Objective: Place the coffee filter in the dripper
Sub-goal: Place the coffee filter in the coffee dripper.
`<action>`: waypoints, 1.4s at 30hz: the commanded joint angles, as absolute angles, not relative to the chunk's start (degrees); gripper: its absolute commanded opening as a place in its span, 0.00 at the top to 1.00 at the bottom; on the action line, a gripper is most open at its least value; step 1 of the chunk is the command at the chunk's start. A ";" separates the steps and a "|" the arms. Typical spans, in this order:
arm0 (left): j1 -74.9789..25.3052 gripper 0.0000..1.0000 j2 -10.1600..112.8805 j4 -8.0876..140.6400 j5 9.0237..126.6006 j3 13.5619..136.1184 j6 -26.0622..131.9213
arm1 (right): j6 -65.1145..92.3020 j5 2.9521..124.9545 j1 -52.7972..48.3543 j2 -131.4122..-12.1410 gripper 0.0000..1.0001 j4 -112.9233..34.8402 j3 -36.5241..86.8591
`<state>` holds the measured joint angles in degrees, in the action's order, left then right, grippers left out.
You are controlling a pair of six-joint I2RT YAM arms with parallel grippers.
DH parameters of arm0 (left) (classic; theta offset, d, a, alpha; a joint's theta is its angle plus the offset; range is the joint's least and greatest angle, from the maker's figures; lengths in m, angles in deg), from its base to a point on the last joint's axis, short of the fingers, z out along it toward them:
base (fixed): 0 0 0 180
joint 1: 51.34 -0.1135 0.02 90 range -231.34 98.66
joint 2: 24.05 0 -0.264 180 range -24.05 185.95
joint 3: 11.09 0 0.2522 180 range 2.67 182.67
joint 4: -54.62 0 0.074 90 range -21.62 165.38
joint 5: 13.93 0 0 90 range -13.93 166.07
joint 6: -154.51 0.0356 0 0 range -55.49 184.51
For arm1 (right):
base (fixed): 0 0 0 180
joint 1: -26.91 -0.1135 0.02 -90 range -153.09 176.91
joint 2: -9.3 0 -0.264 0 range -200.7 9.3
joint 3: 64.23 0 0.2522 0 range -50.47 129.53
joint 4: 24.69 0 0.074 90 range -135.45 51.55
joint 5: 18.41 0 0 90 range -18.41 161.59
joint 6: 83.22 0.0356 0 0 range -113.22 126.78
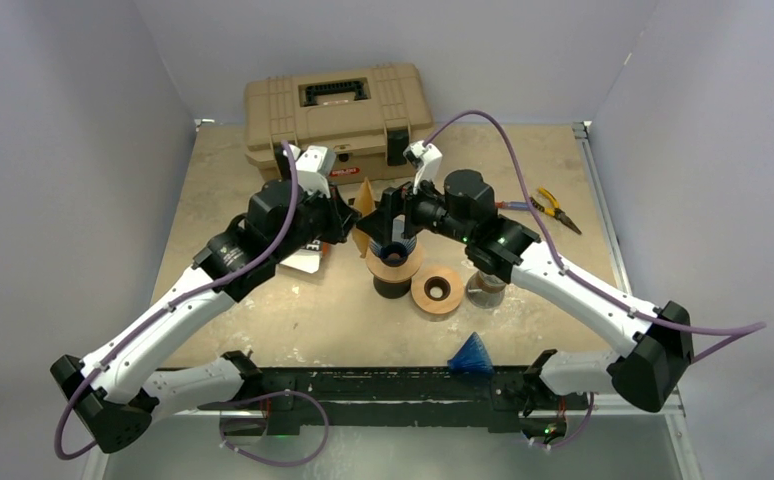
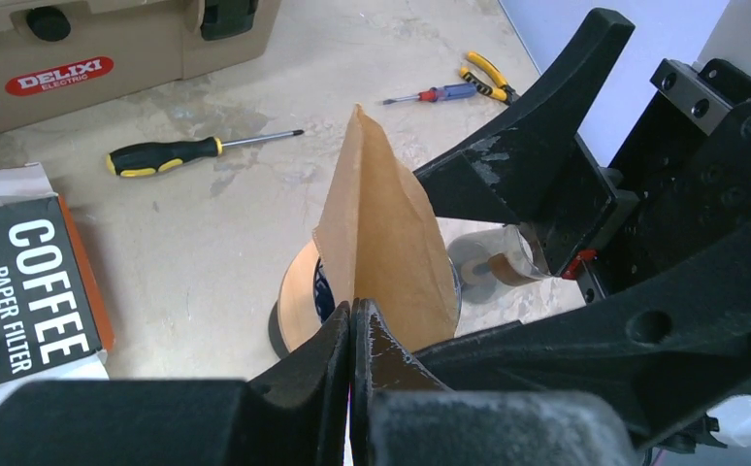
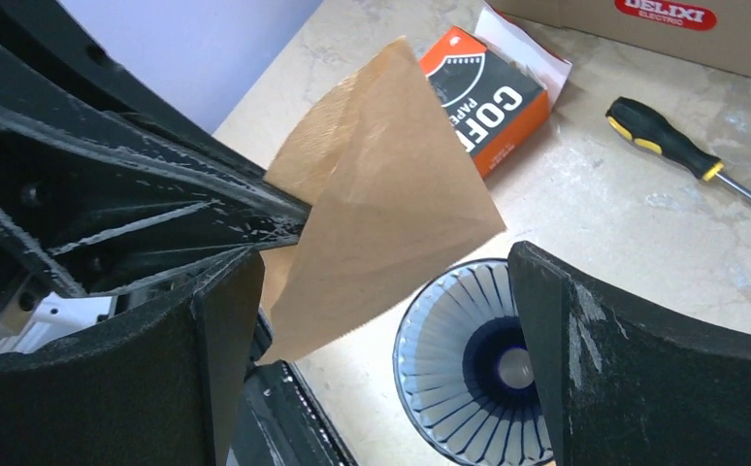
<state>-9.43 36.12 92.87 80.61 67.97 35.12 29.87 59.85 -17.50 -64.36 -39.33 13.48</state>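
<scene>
**Filter pinched above the dripper, not yet seated**

The left arm (image 1: 163, 320) reaches in from the near left, and its jaws are clenched on the lower folded edge of the brown paper coffee filter (image 2: 383, 233). The filter stands upright in the air as a flattened cone with its point upward. It hangs just beside and above the rim of the blue ribbed dripper (image 3: 469, 364), outside the bowl.

The dripper sits in a wooden collar on a black base near the middle of the table (image 1: 293, 320).

The right arm (image 1: 573, 285) comes in from the other side with its jaws released and spread wide. One finger stands on each side of the filter and the dripper below it. One finger tip is very close to the filter's edge, but I cannot tell whether it touches the paper.

Behind the filter, a black and orange box of coffee filters (image 2: 32, 282) lies on the table, with a black and yellow screwdriver (image 2: 187, 152) near it. A tan toolbox (image 1: 338, 110) stands along the far edge. Yellow-handled pliers (image 1: 555, 208) lie far right, next to a small red and blue screwdriver (image 2: 440, 94). A spare wooden ring (image 1: 437, 290) lies just beside the dripper's base, and a blue cone (image 1: 471, 355) stands at the near edge.
</scene>
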 commanded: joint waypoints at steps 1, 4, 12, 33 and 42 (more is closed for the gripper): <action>-9.01 1.00 34.17 89.64 78.74 67.80 33.84 | 27.77 66.97 -18.09 -64.44 0.02 -41.90 17.47; -9.08 1.00 33.65 89.72 78.91 67.80 33.75 | 26.52 69.70 -18.18 -64.78 0.05 -44.56 19.02; -9.04 1.00 32.87 90.48 80.49 67.78 34.06 | 24.01 76.52 -18.30 -64.24 0.10 -49.69 20.30; -9.10 1.00 31.98 94.57 86.61 69.21 37.05 | 21.19 85.00 -18.36 -62.92 0.10 -55.58 22.11; -9.07 1.00 33.36 90.73 82.38 68.90 36.22 | 22.91 76.28 -18.36 -62.89 0.07 -51.90 22.39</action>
